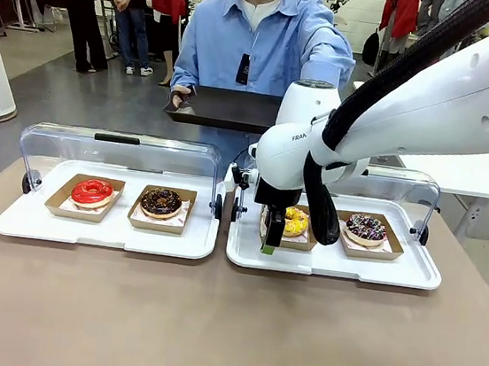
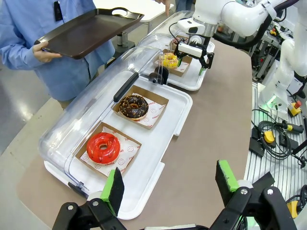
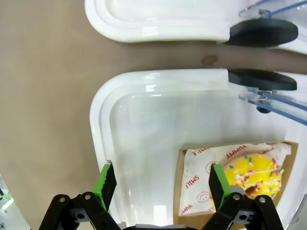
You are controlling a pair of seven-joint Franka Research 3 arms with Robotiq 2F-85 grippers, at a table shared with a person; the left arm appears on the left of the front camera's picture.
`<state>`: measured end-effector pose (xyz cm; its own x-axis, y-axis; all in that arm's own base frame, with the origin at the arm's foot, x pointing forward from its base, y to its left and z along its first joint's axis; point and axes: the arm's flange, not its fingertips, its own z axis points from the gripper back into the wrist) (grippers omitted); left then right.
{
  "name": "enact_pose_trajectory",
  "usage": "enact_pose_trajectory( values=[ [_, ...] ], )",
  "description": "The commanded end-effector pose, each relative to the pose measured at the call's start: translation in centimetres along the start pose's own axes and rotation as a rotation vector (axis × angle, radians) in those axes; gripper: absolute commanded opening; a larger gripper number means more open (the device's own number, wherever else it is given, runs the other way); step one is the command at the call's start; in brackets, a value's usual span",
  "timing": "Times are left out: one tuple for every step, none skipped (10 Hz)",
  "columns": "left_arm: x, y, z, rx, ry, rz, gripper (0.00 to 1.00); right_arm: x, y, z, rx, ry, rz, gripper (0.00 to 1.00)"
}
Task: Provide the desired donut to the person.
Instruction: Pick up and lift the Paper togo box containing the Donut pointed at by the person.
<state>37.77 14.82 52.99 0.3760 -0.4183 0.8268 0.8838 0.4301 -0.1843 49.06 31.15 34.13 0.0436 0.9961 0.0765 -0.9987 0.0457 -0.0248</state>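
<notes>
Yellow-iced ring donut with coloured sprinkles [image 1: 295, 220]: lies on printed paper in an open brown cardboard box, in the left half of the right-side white plastic tray [image 1: 333, 263].

Brown tabletop [image 1: 210, 322]: carries two white trays side by side, close but apart.

Person in a light blue shirt [image 1: 262, 42]: stands at the far side, holding a dark rectangular serving tray [image 1: 222, 109] level, behind the two trays.

Left-side white plastic tray [image 1: 104, 235]: like its neighbour, has a clear domed lid [image 1: 115, 149] swung back toward the far edge.

Right hand [image 3: 162, 165]: fingers spread wide, nothing between them, pointing down into the right-side tray. One green pad is over bare tray floor, the other over the paper at the yellow donut's edge. Contact cannot be confirmed.

Left hand [image 2: 169, 172]: spread, empty, above the tabletop by the left-side tray's near edge.

Other donuts, each boxed alike: red-glazed donut [image 1: 92, 191] and chocolate crumb-topped donut [image 1: 161, 201] in the left-side tray; dark-iced sprinkled donut [image 1: 366, 226] beside the yellow one.
</notes>
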Motion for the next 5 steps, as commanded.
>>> enact_pose_trajectory(
  values=[
    [0.1,0.0,0.1,-0.005,-0.019,-0.005,1.0,-0.2,-0.3,-0.9,-0.04,0.027,-0.025,1.0],
    [0.1,0.0,0.1,-0.005,-0.019,-0.005,1.0,-0.2,-0.7,-1.1,-0.042,0.03,-0.028,1.0],
    [0.1,0.0,0.1,-0.005,-0.019,-0.005,1.0,-0.2,-1.0,-1.4,-0.04,0.029,-0.026,1.0],
    [0.1,0.0,0.1,-0.005,-0.019,-0.005,1.0,-0.1,-1.5,-1.6,-0.034,0.01,-0.022,1.0],
    [0.1,0.0,0.1,-0.005,-0.019,-0.005,1.0,0.0,-1.7,-1.8,-0.033,0.005,-0.019,1.0]
  ],
)
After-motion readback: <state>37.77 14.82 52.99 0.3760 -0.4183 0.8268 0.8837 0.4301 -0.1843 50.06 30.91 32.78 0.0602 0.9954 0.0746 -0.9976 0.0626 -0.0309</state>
